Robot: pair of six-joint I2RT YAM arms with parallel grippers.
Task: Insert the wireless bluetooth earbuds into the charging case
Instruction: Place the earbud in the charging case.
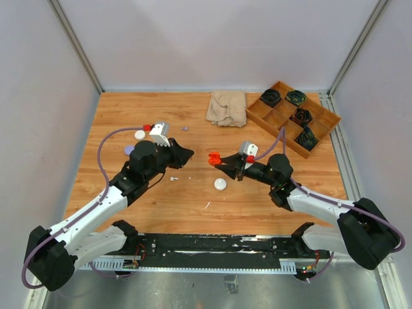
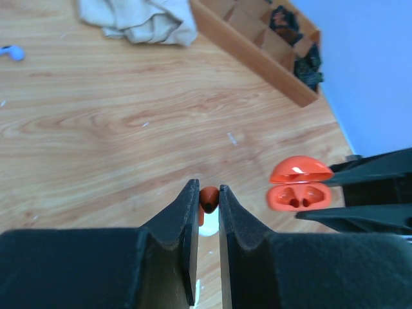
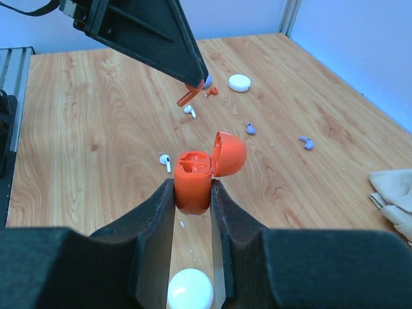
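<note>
Fingers (image 2: 183,215) of the left gripper (image 2: 207,193) are clamped on an orange earbud (image 2: 209,199), held above the middle of the table (image 1: 129,193). Fingers (image 3: 226,206) of the right gripper (image 3: 192,188) are clamped on the orange charging case (image 3: 193,170). Its lid (image 3: 230,153) is hinged open, and it sits near the earbud but apart from it. Below it lies a white round case (image 1: 221,184). White earbuds (image 3: 165,161) and purple earbuds (image 3: 250,129) lie loose toward the left edge. A cloth (image 1: 226,107) and a wooden divided tray (image 1: 293,119) occupy the far right corner.

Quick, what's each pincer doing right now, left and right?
Left pincer: closed on an orange earbud.
Right pincer: closed on the open orange charging case.
</note>
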